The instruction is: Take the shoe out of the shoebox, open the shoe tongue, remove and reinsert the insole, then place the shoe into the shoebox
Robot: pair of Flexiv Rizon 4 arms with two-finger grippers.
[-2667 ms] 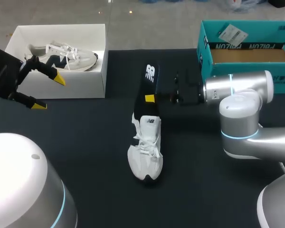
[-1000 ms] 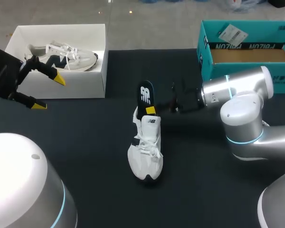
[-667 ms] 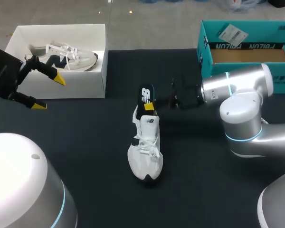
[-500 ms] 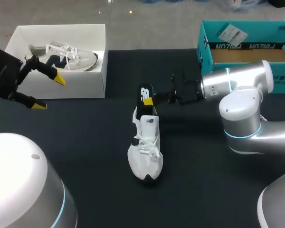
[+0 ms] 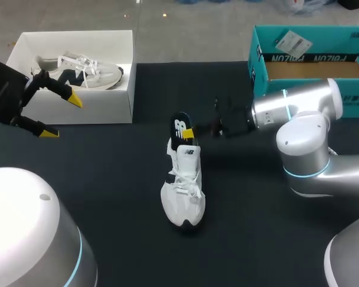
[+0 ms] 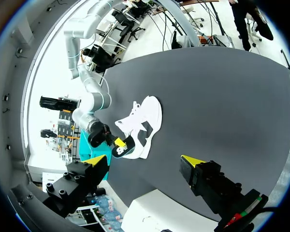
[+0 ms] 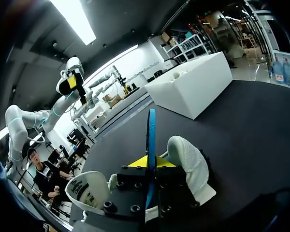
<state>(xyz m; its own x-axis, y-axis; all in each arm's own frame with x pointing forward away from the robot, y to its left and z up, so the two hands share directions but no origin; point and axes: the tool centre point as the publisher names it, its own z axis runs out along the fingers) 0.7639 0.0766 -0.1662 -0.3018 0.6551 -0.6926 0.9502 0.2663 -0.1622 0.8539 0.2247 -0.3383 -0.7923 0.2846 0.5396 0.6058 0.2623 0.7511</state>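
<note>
White shoe [image 5: 183, 188] lies at the centre of the dark table [image 5: 107, 179], toe toward 6 o'clock and heel toward 12. A black insole [image 5: 179, 127] stands with its lower end at the shoe's opening, pinched between the fingers of the right gripper [image 5: 190, 133], whose arm comes in from 3 o'clock. At 10 o'clock the left gripper [image 5: 61, 116] hangs with fingers spread wide, holding nothing, just in front of the white shoebox [image 5: 84, 107], where a second shoe [image 5: 84, 75] lies. A teal box [image 5: 269, 89] sits at 1 o'clock.

White logo on insole [image 5: 180, 127]; small logo on shoe tongue [image 5: 189, 153]; upside-down lettering, paper label [image 5: 292, 42] on teal box [image 5: 311, 58].
</note>
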